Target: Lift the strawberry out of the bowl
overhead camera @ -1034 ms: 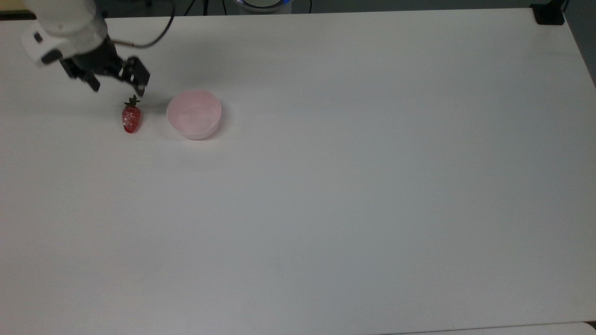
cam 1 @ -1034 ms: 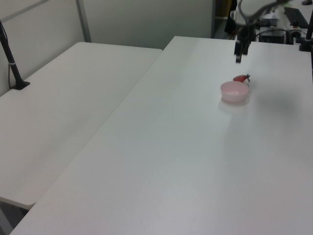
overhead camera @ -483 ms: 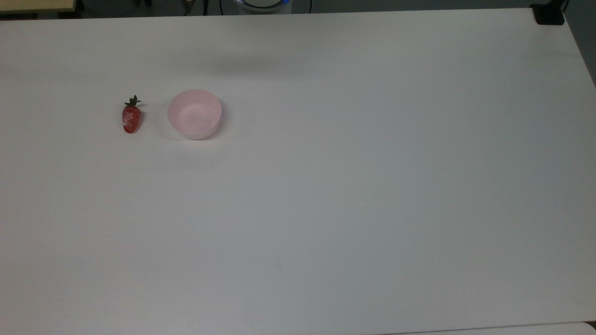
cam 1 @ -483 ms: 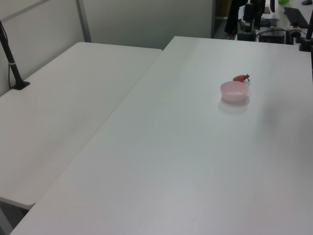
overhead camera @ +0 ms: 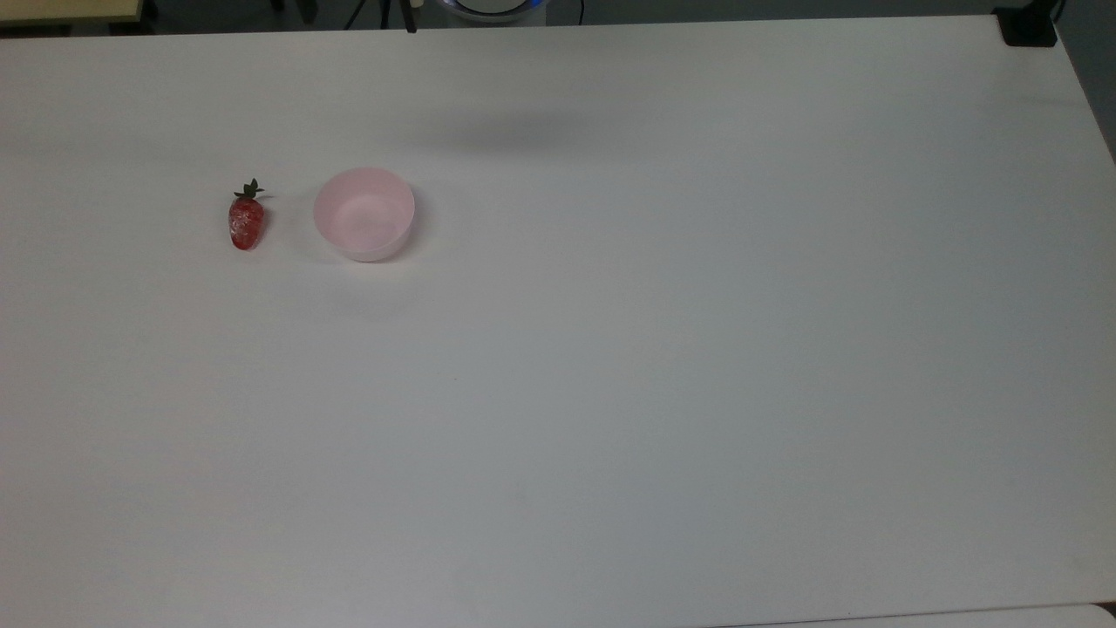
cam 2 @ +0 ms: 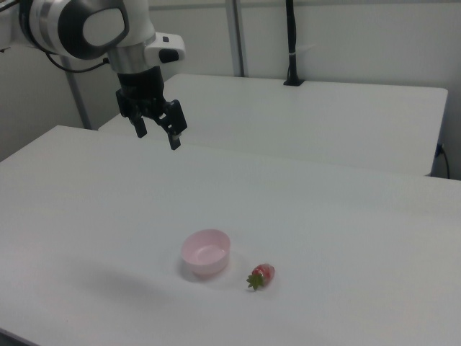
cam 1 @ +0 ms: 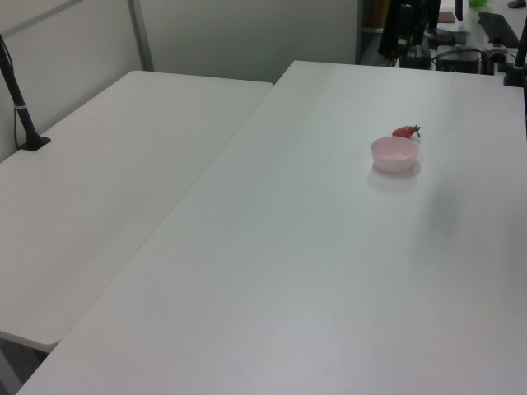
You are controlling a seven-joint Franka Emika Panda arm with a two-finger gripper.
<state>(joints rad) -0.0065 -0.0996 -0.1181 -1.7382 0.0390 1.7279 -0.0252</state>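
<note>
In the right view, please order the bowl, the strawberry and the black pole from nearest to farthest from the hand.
1. Bowl, on the table below the hand.
2. Strawberry, on the bowl's far side, the right view's right.
3. Black pole, on the back table.

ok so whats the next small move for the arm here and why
Probably none beyond holding position: the strawberry already lies on the table beside the bowl, apart from it, and the bowl looks empty. The gripper hangs open and empty, high above the table, so the job looks finished.
</note>
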